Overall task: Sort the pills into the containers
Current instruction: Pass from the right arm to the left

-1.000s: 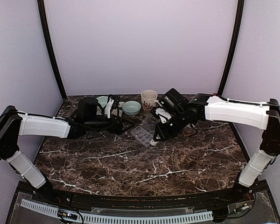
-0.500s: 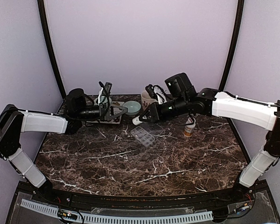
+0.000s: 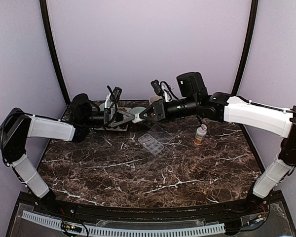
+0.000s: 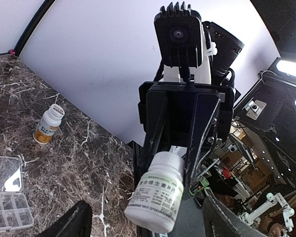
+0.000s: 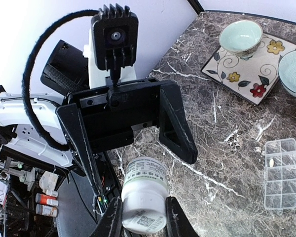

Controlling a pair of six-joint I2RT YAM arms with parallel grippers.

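**Pills not yet sorted: handling a bottle in the air behind the box**

Clamping a white pill bottle (image 4: 157,191) in the right gripper (image 5: 145,221), with the jaws drawn narrow onto its two sides. Spreading the jaws of the left gripper (image 5: 141,175) wide around the free end of this bottle, without touching it, as far as both wrist views are showing. Doing all this raised in the air, behind the organiser box (image 3: 155,140) and a little to its left. Probably preparing to take off the cap or to pass the bottle over; not possible to tell which.

Leaving the organiser box flat on the table, with its clear lid lying open. Showing almost nothing inside: maybe one small pale piece in one compartment in the right wrist view, too small for being sure. Leaving an amber bottle (image 3: 201,134) standing to the right of the box, well apart from it. Leaving also two pale green bowls (image 5: 241,35) with a flowered plate (image 5: 227,69) behind the box.

Judging the task as hardly begun, with opening the bottle, getting the pills out and placing them in the compartments not yet done.
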